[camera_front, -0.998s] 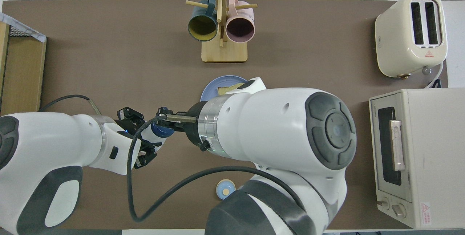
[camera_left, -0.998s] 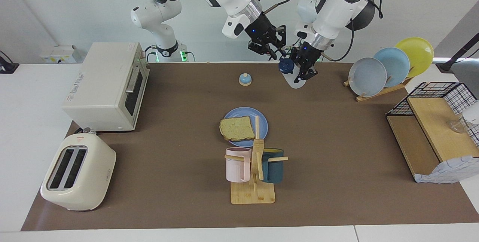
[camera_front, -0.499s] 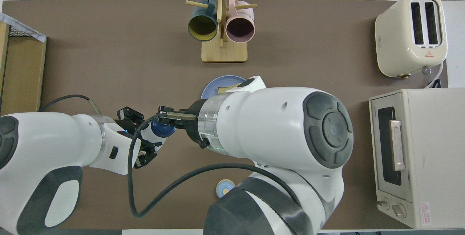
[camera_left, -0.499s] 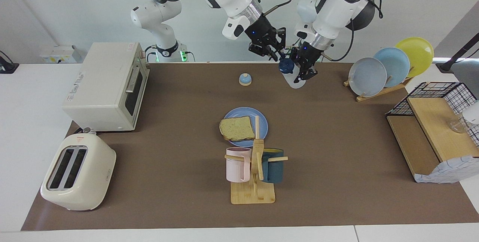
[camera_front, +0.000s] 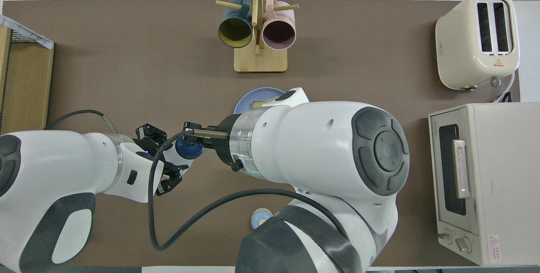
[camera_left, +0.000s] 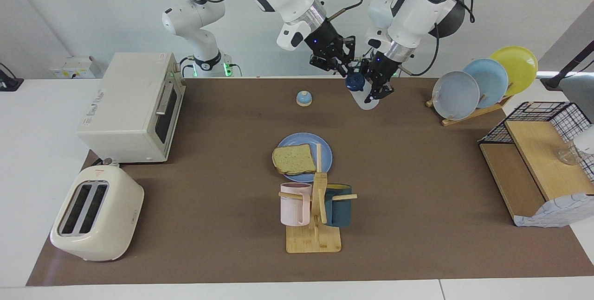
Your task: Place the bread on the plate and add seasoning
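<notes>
The bread (camera_left: 293, 159) lies flat on the blue plate (camera_left: 325, 151) at the table's middle. In the overhead view only a rim of the plate (camera_front: 249, 99) and a sliver of the bread (camera_front: 263, 103) show past the right arm. My left gripper (camera_left: 377, 87) is shut on the seasoning bottle (camera_left: 364, 98) and holds it tilted above the table near the robots' edge. Its navy cap (camera_left: 355, 81) points toward my right gripper (camera_left: 345, 66), which sits right at the cap. The cap also shows in the overhead view (camera_front: 188, 148), beside the left gripper (camera_front: 168, 161).
A blue-topped bell (camera_left: 304, 98) stands near the robots' edge. A mug rack (camera_left: 315, 207) with a pink and a teal mug stands just farther than the plate. A toaster oven (camera_left: 132, 105) and toaster (camera_left: 95, 212) fill the right arm's end. A plate rack (camera_left: 482, 82) and wooden shelf (camera_left: 533, 170) fill the left arm's end.
My right gripper has edged closer to the bottle's cap. The left gripper and the bottle have barely moved.
</notes>
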### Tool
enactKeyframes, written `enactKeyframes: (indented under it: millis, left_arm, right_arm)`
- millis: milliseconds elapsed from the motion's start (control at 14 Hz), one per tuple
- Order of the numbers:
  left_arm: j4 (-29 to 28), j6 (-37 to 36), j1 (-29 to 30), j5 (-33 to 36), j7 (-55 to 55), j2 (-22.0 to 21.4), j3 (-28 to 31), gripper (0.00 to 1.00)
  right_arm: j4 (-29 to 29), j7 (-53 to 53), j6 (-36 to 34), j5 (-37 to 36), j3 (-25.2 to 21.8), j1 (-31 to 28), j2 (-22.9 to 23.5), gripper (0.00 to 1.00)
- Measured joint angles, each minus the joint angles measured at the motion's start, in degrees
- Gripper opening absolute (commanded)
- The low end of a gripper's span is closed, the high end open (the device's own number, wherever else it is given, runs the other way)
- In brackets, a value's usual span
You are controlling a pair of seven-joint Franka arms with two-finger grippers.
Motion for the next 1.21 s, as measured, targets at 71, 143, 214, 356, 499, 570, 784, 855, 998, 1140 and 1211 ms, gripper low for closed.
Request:
enactKeyframes:
  millis: [71,143,214,356,499,570,784,855,998,1140,1211]
  left_arm:
    - [0.0,0.0,0.0,0.0,0.0,0.0,0.0,0.0]
    - [0.0,0.0,0.0,0.0,0.0,0.0,0.0,0.0]
    - [-0.01,0.0,0.0,0.0,-0.01,0.0,0.0,0.0]
    - [-0.06,0.0,0.0,0.0,-0.04,0.0,0.06,0.0]
    - [-0.06,0.03,0.0,0.0,-0.05,0.0,0.06,0.0]
    - [-0.05,0.1,0.0,0.0,-0.07,0.0,0.06,0.0]
    - [0.09,0.73,0.01,-0.04,-0.38,-0.04,0.11,0.0]
    - [0.21,1.05,0.01,-0.06,-0.55,-0.06,0.2,0.0]
    - [0.55,1.29,0.05,-0.06,-0.8,-0.11,0.51,0.0]
    - [0.71,1.43,0.05,-0.07,-1.07,-0.11,0.69,0.0]
    - [0.78,1.59,0.05,-0.11,-1.18,-0.11,0.72,0.0]
  right_arm:
    - [0.0,0.0,0.02,0.0,0.0,0.1,0.09,0.15]
    - [0.0,0.0,0.03,0.0,0.0,0.14,0.1,0.1]
    - [0.02,0.0,0.05,0.0,0.0,0.14,0.09,0.05]
    - [0.04,0.0,0.06,0.0,-0.01,0.15,0.07,0.0]
    - [0.05,0.0,0.07,0.0,-0.02,0.14,0.08,0.0]
    - [0.05,0.04,0.13,0.02,-0.03,0.12,0.08,0.0]
    - [-0.19,1.95,2.05,0.17,-0.04,0.1,0.12,0.0]
    - [-0.39,2.98,3.5,1.02,-0.02,0.14,0.15,0.0]
    - [-1.22,3.48,6.74,3.99,0.02,0.17,0.16,0.0]
    - [-2.06,3.52,9.31,6.24,0.05,0.17,0.16,0.0]
    - [-2.42,3.52,10.53,7.87,0.06,0.18,0.15,0.0]
